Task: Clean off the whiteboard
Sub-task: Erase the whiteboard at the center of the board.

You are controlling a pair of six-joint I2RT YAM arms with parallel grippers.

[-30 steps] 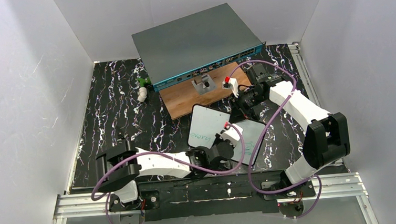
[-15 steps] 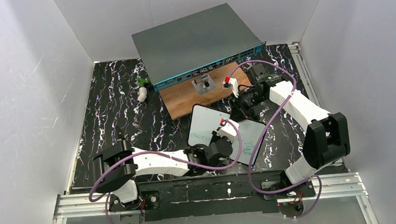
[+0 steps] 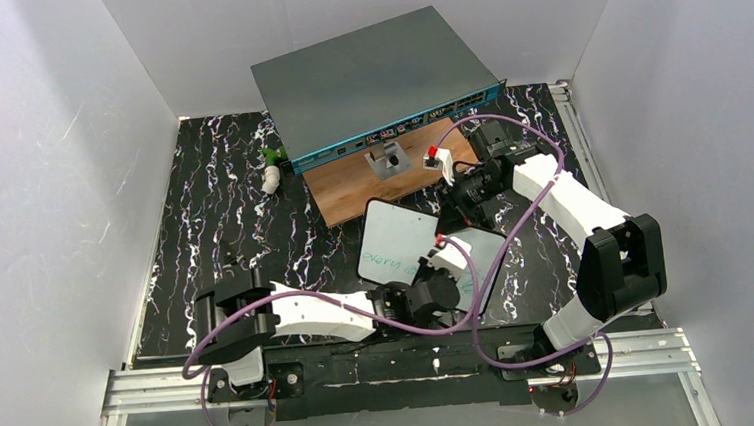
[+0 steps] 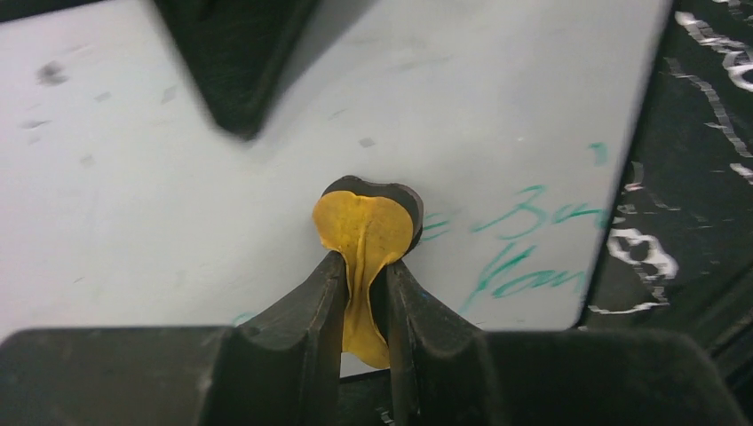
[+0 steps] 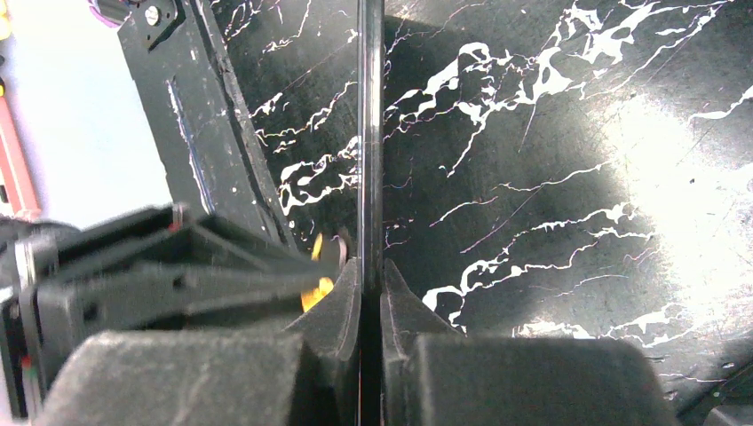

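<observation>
Erasing in progress: the left tool (image 4: 366, 266) is closed on a folded yellow wipe (image 4: 366, 232), whose end is pressed against the whiteboard (image 4: 178, 204) near the middle of the left wrist view. The right tool (image 5: 371, 275) is clamped on the board's thin rim, which in the right wrist view is an edge-on line running straight up the frame.

In the overhead view we see the board just below the centre of the frame. Its long axis slopes from upper left down to lower right above the black marbled surface (image 3: 222, 204). The right tool holds it at the upper edge and the left tool reaches in from the lower edge. We cannot tell whether the board's lower edge rests on the surface.

The relation that matters is where the ink lies from the wipe. In the left wrist view, green handwriting (image 4: 524, 248) starts just beside the wipe's right side and runs out to the board's right edge. The area at upper left looks clean apart from faint specks. Overhead, a second green word (image 3: 383, 264) sits at the board's lower left, on the other side of the left tool.

We judge the left arm to be the one placed to reach both patches. The nearer strokes call for a pass to the right.
</observation>
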